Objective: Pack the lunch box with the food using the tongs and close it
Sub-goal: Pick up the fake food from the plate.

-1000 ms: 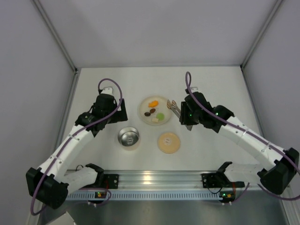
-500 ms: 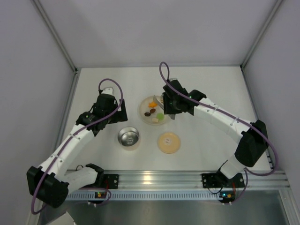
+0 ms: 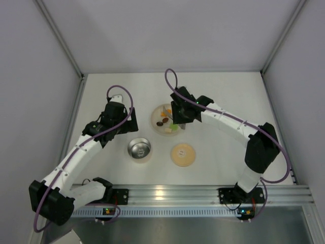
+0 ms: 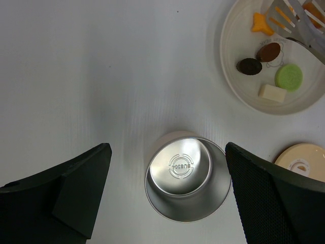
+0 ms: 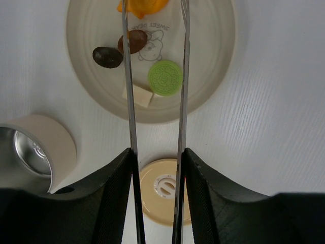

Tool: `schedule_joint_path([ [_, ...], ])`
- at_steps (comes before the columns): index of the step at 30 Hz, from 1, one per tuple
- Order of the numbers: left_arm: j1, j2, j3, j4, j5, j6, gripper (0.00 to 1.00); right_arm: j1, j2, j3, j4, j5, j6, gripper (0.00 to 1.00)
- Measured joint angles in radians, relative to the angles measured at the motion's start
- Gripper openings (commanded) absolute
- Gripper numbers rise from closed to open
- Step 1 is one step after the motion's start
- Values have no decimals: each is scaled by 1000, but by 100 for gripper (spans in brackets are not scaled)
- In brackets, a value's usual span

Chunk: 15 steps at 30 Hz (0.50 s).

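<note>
The lunch box (image 4: 185, 185) stands open and empty on the table, its steel inside showing. My left gripper (image 4: 167, 147) hovers over it, open, holding nothing. The tan lid (image 3: 182, 154) lies flat to the box's right. My right gripper (image 5: 155, 157) is shut on the tongs (image 5: 128, 76), one pad against each arm, and the arms stand apart. The tongs reach over the cream plate (image 5: 218, 76), their slotted tips (image 4: 289, 20) by an orange piece (image 5: 142, 5). More of the food lies there: two dark brown pieces (image 5: 107, 57), a green disc (image 5: 165, 77) and a cream block (image 5: 137, 95).
The plate (image 3: 155, 121) sits behind the lunch box (image 3: 139, 149) and lid, mid-table. White walls close the table at the back and both sides. An aluminium rail (image 3: 167, 195) with the arm bases runs along the near edge.
My right arm has swung left from beside the plate to over it, carrying the tongs across the food. The left arm, lunch box and lid have not moved.
</note>
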Motion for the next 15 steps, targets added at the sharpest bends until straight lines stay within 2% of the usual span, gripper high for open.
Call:
schedule_joint_path([
  [15,0,0,0,0,0,0,99,2,28,7,7,-34,28,41],
])
